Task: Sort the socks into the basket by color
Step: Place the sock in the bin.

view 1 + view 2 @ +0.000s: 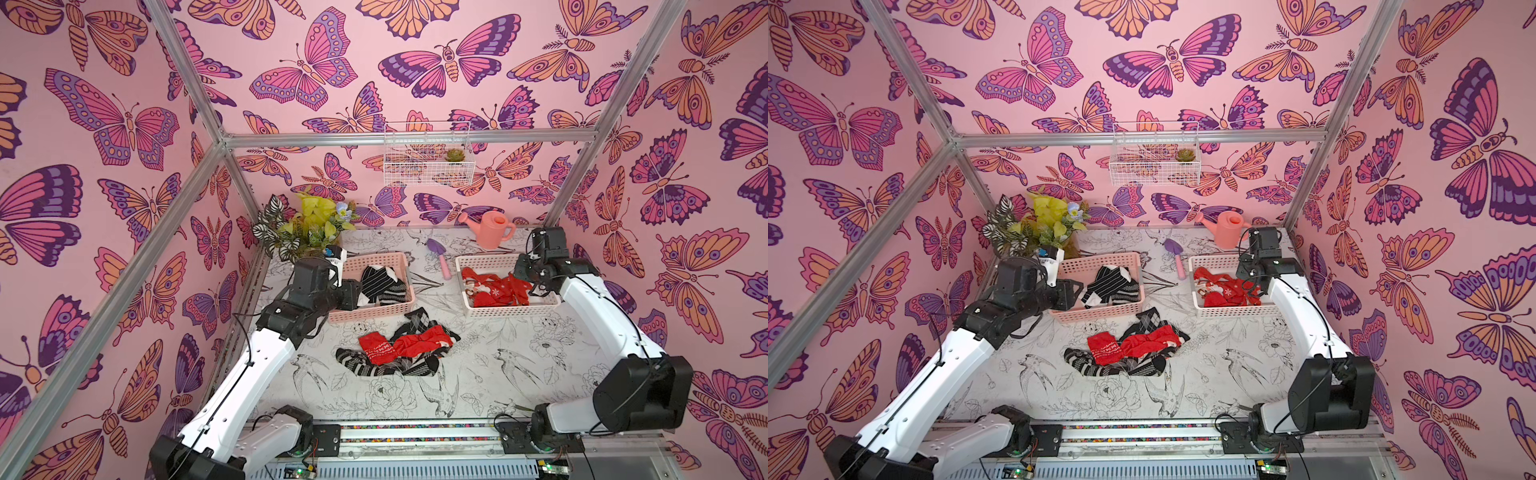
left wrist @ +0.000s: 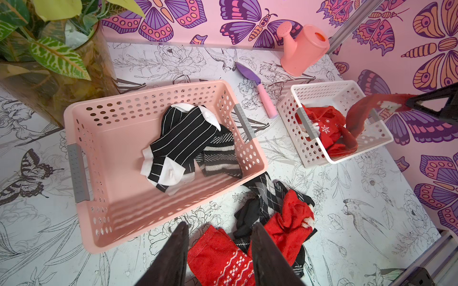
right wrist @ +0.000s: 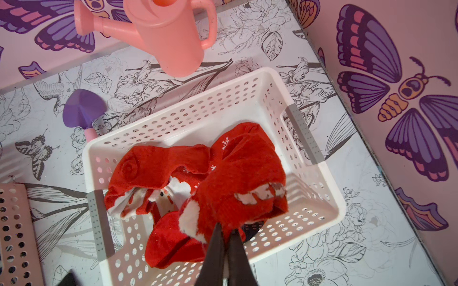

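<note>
Socks (image 1: pixel 376 347) lie in three places on the table (image 1: pixel 519 374). A mixed pile (image 1: pixel 1125 349), red ones over black-and-white ones, sits mid-table, just in front of the two baskets. The pink basket (image 1: pixel 374 313), toward the far left corner, holds black-and-white striped socks (image 1: pixel 382 284). The white basket (image 1: pixel 511 309), by the right edge, holds red socks (image 1: pixel 494 291). The right gripper (image 3: pixel 225 232) hangs above the white basket. It is pinched tight on a red sock (image 3: pixel 238 183), whose lower end lies in the basket with the others. The left gripper (image 2: pixel 220 225) hangs by the pink basket's near left corner, facing the pile. Its fingers (image 2: pixel 173 255) stand moderately apart with nothing between them.
</note>
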